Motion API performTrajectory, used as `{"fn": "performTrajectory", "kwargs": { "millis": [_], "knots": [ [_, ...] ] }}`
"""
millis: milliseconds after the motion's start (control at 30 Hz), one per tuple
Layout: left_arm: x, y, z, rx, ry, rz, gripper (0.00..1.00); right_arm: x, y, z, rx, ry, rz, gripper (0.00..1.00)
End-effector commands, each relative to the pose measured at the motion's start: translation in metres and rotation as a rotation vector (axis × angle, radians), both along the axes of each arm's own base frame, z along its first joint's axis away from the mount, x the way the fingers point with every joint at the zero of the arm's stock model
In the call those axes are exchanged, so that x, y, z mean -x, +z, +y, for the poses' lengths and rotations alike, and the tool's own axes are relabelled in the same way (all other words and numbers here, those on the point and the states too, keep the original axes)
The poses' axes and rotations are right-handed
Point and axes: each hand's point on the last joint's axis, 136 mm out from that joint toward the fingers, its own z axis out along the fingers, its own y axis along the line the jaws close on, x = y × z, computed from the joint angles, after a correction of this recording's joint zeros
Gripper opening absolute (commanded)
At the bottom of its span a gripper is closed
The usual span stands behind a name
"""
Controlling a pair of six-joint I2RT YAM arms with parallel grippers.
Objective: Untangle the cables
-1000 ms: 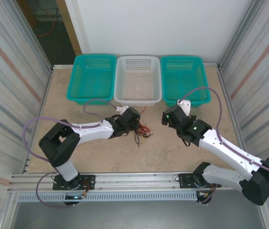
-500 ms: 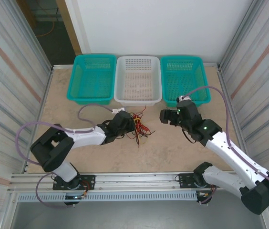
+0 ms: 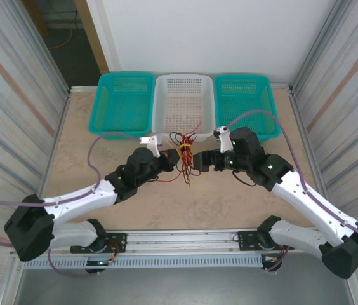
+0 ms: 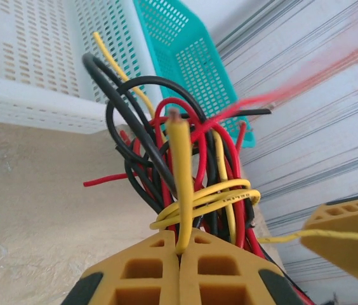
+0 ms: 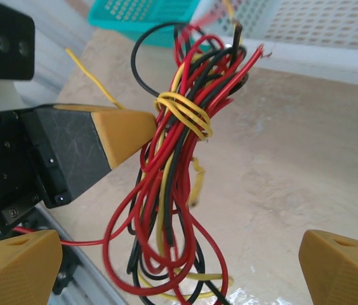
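Fingers [image 4: 144,270] of our left gripper [image 4: 180,246] pinch a yellow strand, holding the cables [image 3: 185,154] up just near of the white basket [image 3: 166,132]; our right gripper [image 5: 182,257] gapes wide beside them; yellow loops bind the bundle, so we judge all the separating remains.

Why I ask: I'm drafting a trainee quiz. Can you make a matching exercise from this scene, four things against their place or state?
Things:
1. left gripper
2. right gripper
3. cables
4. white basket

Place or state:
A. between the teal baskets
B. shut on a yellow cable
C. open, fingers wide apart
D. tangled bundle wrapped by yellow loops

Pairs: 1-B, 2-C, 3-D, 4-A
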Motion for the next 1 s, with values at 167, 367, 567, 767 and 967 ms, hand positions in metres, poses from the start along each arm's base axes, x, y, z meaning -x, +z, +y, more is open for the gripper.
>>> {"fn": "performTrajectory", "kwargs": {
  "millis": [167,367,567,767,967],
  "knots": [
    [0.012,0.043,0.005,0.136,-0.025,-0.103,0.00,0.000,0.003,0.035,-0.028,0.093,-0.025,0.99],
    [0.015,0.054,0.008,0.196,-0.019,-0.107,0.00,-0.006,-0.005,0.051,-0.040,0.111,-0.023,0.94],
    [0.016,0.061,0.011,0.244,-0.007,-0.111,0.00,-0.012,-0.011,0.059,-0.041,0.114,-0.026,0.72],
    [0.018,0.063,0.012,0.245,-0.009,-0.109,0.00,-0.013,-0.013,0.057,-0.020,0.119,-0.047,0.29],
    [0.020,0.058,0.025,0.166,0.016,-0.100,0.61,-0.014,-0.005,0.041,0.004,0.126,-0.094,0.09]
  ]
}}
